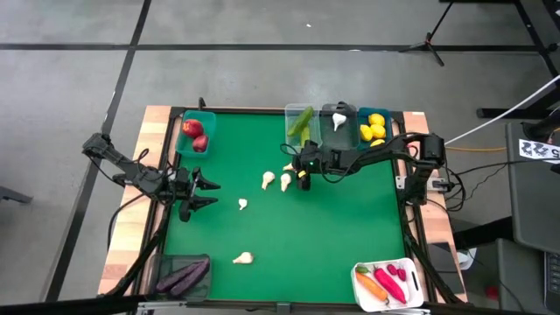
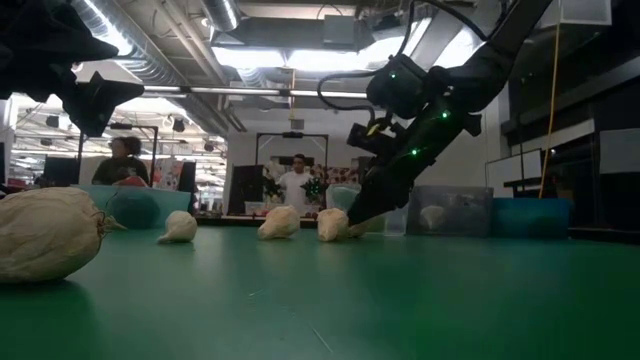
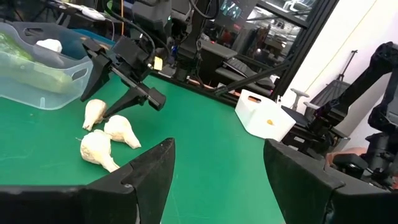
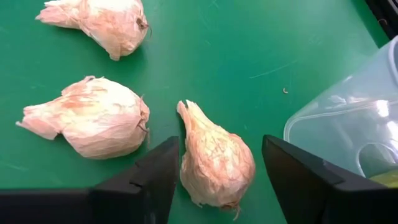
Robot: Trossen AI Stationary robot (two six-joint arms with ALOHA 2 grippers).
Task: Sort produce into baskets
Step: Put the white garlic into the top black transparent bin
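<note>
Several white garlic bulbs lie loose on the green table. My right gripper [image 1: 296, 171] slants down at mid table, open, with one garlic bulb [image 4: 214, 165] lying on the table between its fingers. Two more bulbs [image 4: 87, 124] [image 4: 99, 22] lie just beyond it. Another bulb [image 1: 242, 204] lies nearer the middle, and one [image 1: 242, 258] lies toward the near edge. My left gripper [image 1: 206, 192] waits open at the table's left with nothing between its fingers [image 3: 149, 180]. My right gripper comes at the garlic bulb [image 4: 186, 162] slanting down from the table's right, one finger [image 4: 155, 174] on each side of it. The bulb rests on the table. I cannot tell whether either finger touches it.
Along the far edge stand a teal basket with apples [image 1: 194, 136], a clear one with a cucumber [image 1: 302, 122], one holding a garlic bulb [image 1: 339, 121] and a teal one with lemons [image 1: 374, 129]. Eggplants fill a dark basket [image 1: 184, 276] near left; a white basket [image 1: 388, 284] stands near right.
</note>
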